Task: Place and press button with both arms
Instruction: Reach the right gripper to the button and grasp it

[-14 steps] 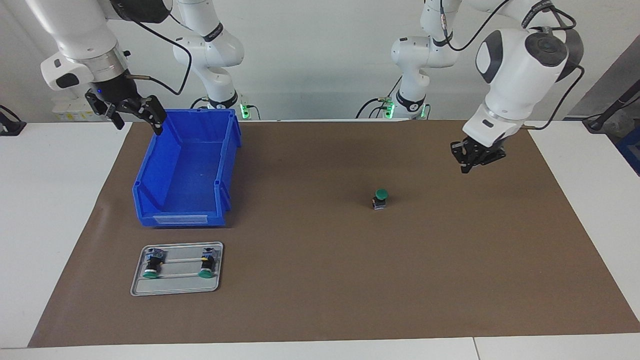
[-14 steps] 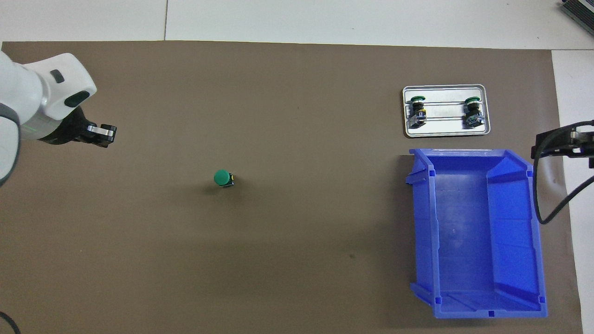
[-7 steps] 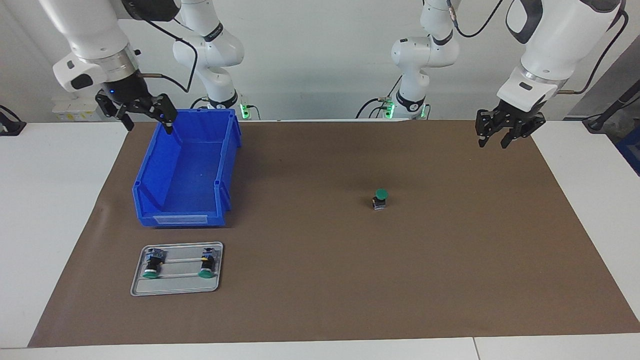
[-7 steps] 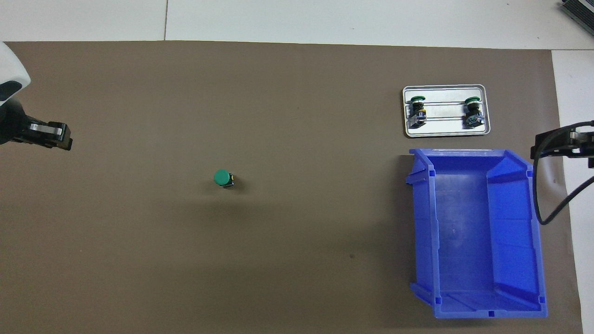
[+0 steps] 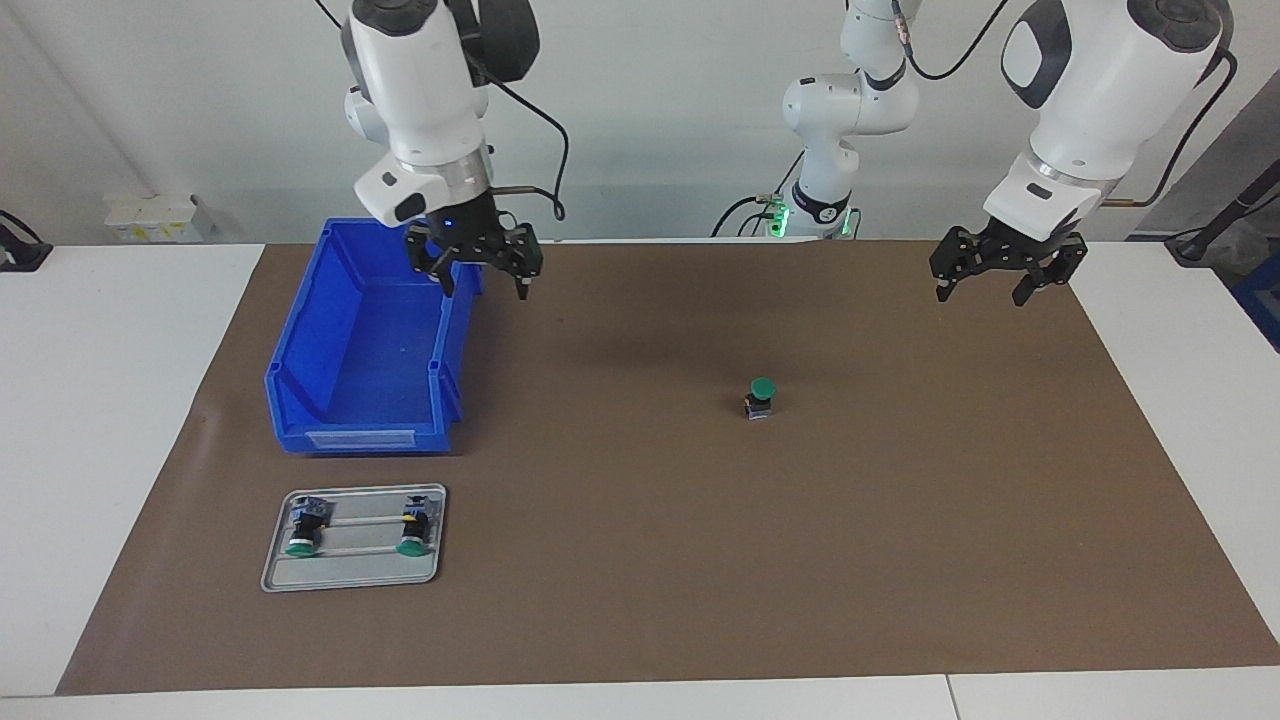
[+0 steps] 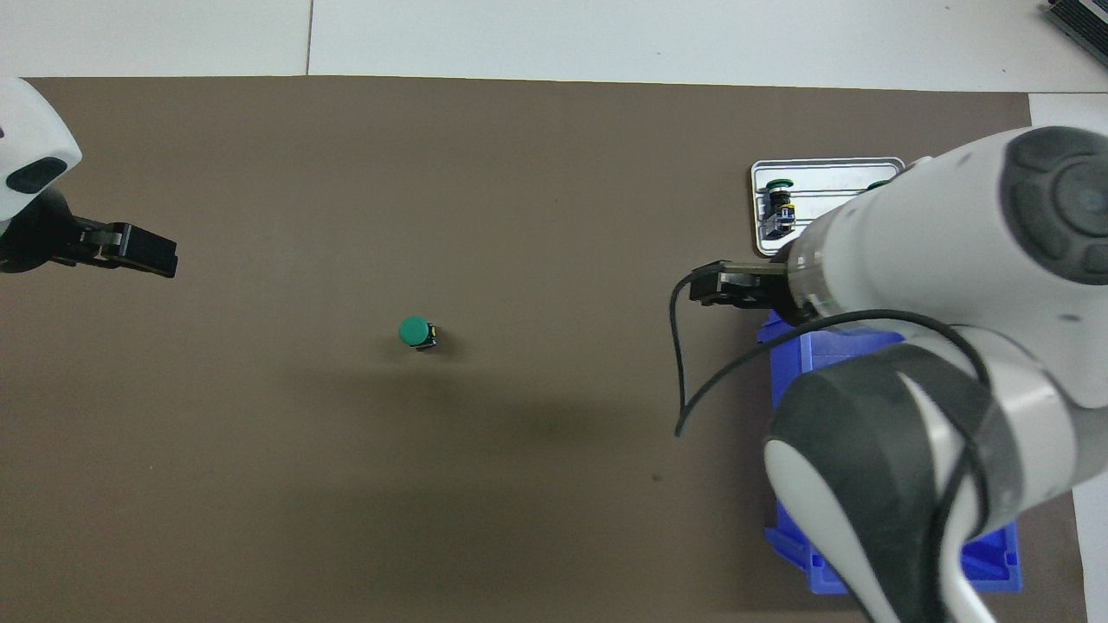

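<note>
Now right tool (image 5: pixel 479 281) over bin's (image 5: pixel 340 395) inner rim, left tool (image 5: pixel 990 283) newly spread, both agape.

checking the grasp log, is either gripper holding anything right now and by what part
Nothing is held. The left gripper and right gripper are both open and empty.

White jointed arms (image 5: pixel 1090 90), dark joint caps, black cables, black end effectors.

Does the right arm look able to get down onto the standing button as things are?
Probably yes: the right gripper hangs open beside the blue bin, and only bare mat lies between it and the button.
</note>
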`<state>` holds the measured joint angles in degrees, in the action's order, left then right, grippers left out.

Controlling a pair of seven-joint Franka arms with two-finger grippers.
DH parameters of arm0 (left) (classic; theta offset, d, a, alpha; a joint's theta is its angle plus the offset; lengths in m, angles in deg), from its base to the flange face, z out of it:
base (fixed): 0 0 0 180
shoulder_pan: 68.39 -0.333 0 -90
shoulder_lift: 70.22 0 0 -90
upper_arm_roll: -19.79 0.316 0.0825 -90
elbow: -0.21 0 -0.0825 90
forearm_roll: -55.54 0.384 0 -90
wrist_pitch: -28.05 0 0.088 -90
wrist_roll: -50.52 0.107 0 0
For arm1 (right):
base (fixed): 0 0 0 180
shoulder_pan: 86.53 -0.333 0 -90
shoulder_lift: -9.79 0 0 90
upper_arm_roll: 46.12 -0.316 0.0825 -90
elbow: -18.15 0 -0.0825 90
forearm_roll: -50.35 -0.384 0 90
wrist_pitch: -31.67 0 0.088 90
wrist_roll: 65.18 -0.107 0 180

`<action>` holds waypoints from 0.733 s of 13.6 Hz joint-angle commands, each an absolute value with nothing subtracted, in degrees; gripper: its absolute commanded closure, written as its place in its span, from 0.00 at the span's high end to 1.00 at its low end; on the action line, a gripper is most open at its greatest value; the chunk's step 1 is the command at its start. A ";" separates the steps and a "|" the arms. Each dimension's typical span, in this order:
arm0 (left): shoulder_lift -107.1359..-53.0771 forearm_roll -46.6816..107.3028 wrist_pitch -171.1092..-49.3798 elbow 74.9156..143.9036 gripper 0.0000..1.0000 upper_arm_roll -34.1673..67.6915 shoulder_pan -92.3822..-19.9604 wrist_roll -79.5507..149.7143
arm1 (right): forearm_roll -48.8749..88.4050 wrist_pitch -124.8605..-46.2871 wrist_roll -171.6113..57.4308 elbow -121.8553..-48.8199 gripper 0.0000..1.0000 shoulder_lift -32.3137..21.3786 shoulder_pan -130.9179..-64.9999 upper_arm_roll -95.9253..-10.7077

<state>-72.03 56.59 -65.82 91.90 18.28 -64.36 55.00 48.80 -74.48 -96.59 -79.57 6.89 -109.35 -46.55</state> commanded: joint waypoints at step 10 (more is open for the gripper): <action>-68.55 56.24 -67.22 96.54 1.00 18.30 -66.98 54.22 | 55.52 -97.44 -117.53 -64.52 1.00 -21.81 -131.00 -46.20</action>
